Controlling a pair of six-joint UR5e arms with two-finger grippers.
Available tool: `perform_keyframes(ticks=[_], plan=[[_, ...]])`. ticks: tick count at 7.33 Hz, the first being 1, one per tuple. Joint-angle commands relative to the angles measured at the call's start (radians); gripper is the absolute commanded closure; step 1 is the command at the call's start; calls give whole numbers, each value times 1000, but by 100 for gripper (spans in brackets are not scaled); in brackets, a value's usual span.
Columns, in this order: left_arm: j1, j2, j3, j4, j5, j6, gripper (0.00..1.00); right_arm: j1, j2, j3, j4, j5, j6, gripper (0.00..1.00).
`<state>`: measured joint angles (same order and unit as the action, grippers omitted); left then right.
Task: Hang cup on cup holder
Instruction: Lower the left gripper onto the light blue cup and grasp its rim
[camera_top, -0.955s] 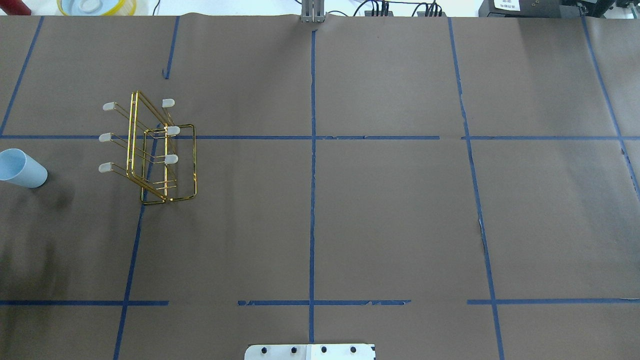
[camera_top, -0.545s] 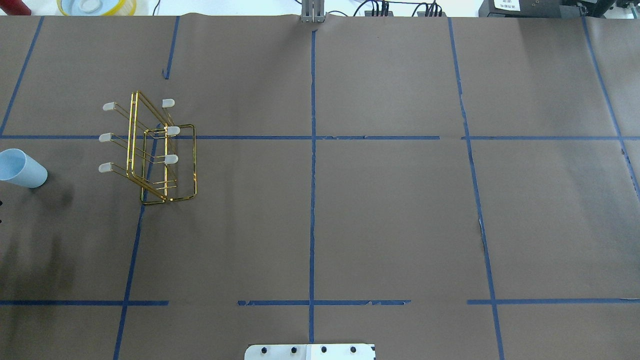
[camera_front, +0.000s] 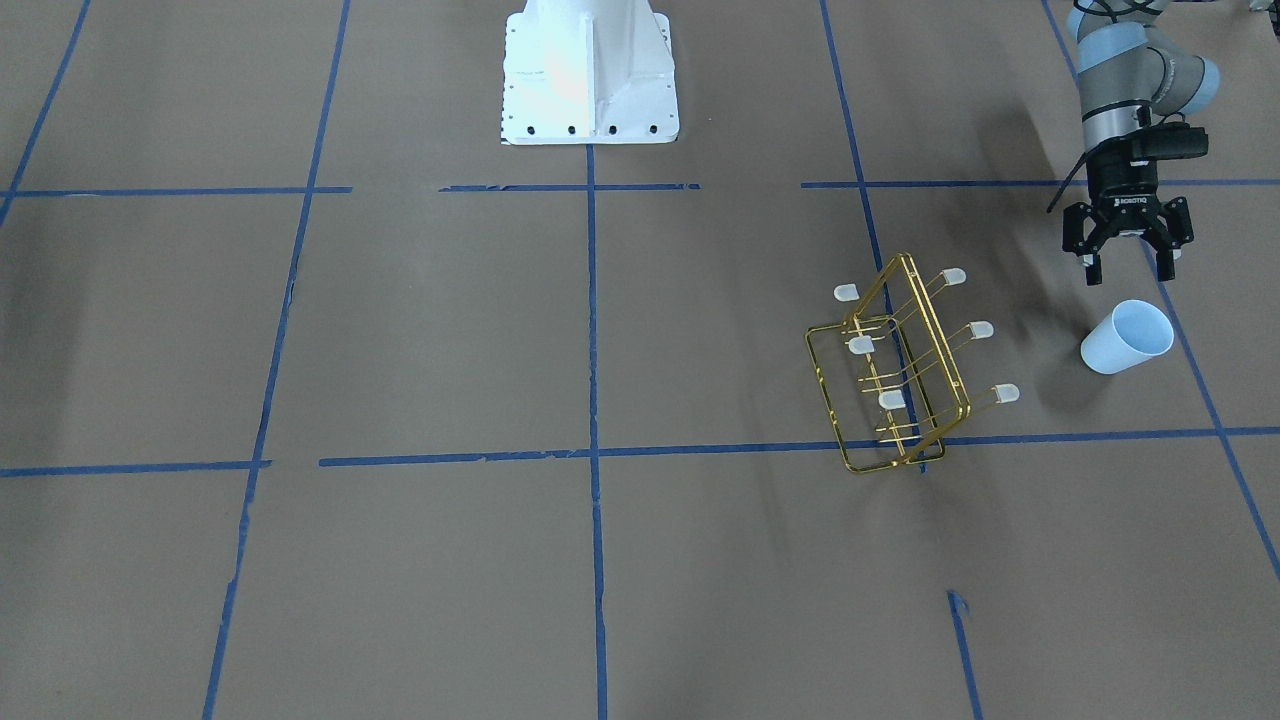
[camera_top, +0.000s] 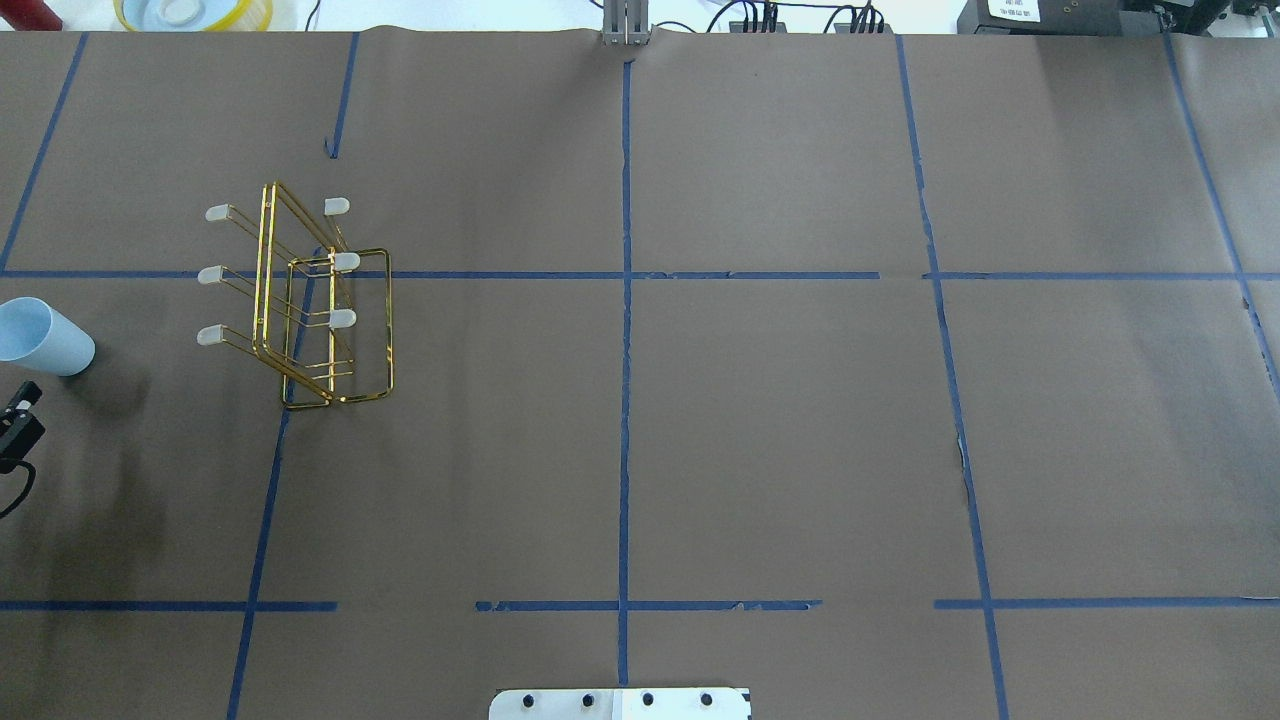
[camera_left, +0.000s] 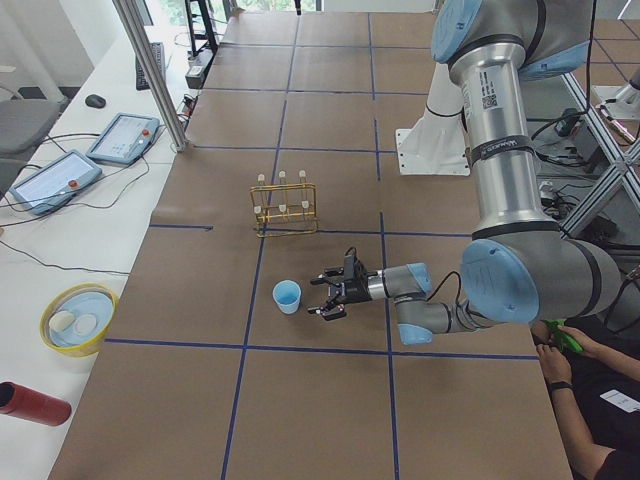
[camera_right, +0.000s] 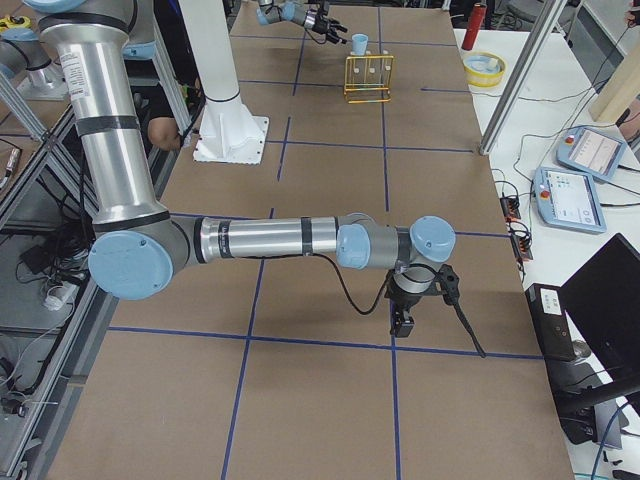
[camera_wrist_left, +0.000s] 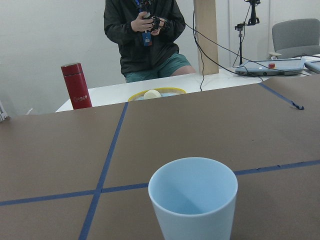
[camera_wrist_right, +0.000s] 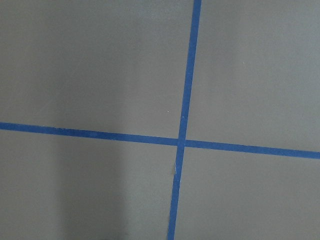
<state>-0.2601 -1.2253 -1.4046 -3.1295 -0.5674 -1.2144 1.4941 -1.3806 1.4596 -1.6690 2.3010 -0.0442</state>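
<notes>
Fingers: the left gripper (camera_front: 1128, 270) is spread wide with nothing between its jaws; it sits low, just short of the cup (camera_front: 1127, 337) and apart from it.
Right gripper: the right gripper (camera_right: 403, 322) hangs over bare table (camera_front: 400, 330) far from the work, and whether it is open or closed cannot be told.
Cup: upright, mouth up, on the table near its left end, centred low in the left wrist view.
Step in hand: approach for the grasp, by my reading.
Doing it well: come in level, one finger on each side of the tapered wall, well down the body. Close gently, as thin smooth plastic is likely to flex or slip upward. Choose a grip that allows the mouth to be turned over a prong afterwards.
Cup holder: the cup holder (camera_front: 900, 370) stands near the cup but clear of it, with three capped prongs reaching out on the cup's side.
In the way: nothing lies between gripper and cup. Those near prongs could snag a low carry.
Beyond: red bottle (camera_wrist_left: 76, 86), yellow bowl (camera_left: 78, 318) and a seated person (camera_wrist_left: 147, 35), all off the work surface.
</notes>
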Motion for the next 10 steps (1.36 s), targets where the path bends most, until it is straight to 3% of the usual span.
perform_keyframes(ticks=[1, 10], plan=[[-19, -42, 62, 2, -9, -123, 1, -1, 0, 1, 0, 0, 0, 0], [-129, -177, 142, 72, -48, -27, 4, 0, 0, -1, 0, 0, 0, 0]])
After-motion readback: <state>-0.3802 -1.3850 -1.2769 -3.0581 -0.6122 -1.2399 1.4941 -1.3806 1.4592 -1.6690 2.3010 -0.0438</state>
